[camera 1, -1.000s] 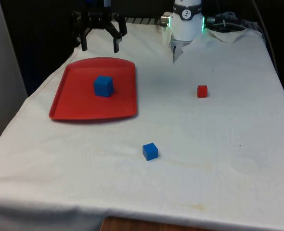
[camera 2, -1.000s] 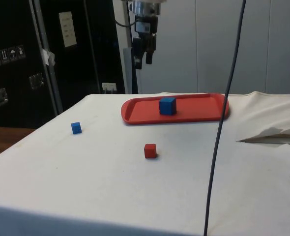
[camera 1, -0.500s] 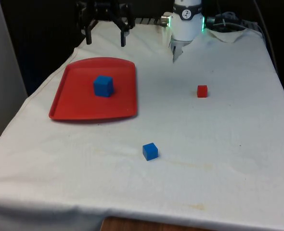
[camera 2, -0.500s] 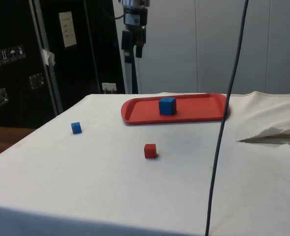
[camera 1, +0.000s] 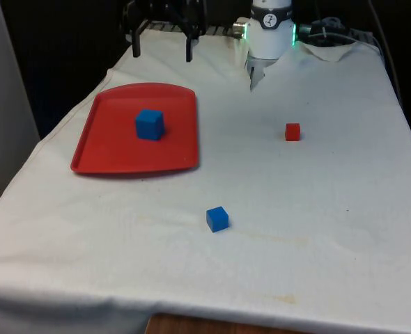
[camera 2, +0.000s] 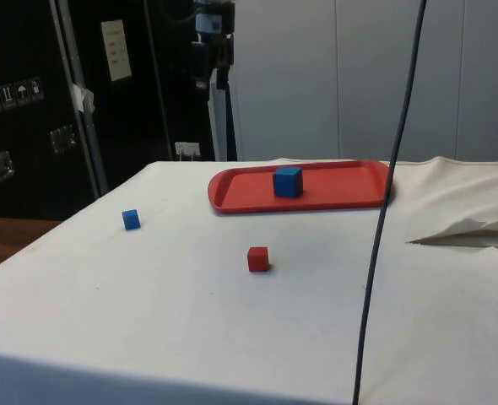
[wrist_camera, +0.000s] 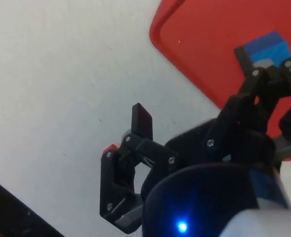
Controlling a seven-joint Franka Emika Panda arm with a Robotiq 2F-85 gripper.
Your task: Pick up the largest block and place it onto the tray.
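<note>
The largest block, a blue cube (camera 1: 150, 124) (camera 2: 288, 181) (wrist_camera: 265, 48), rests on the red tray (camera 1: 115, 142) (camera 2: 342, 192) (wrist_camera: 200, 44), a little to the tray's near right of centre. My black gripper (camera 1: 162, 50) (camera 2: 211, 74) (wrist_camera: 214, 94) hangs open and empty, high over the table, by the tray's near edge. It is well clear of the block and touches nothing.
A small blue cube (camera 1: 217, 218) (camera 2: 131, 219) lies near the table's front. A small red cube (camera 1: 292, 131) (camera 2: 258, 259) sits toward the front view's right. A dark cable (camera 2: 382, 211) hangs across the side view, and the cloth is rumpled (camera 2: 468, 232) near the robot's base.
The open gripper has risen and drifted toward the front view's right and the table's front, away from above the tray's near part. The blocks and tray have not moved.
</note>
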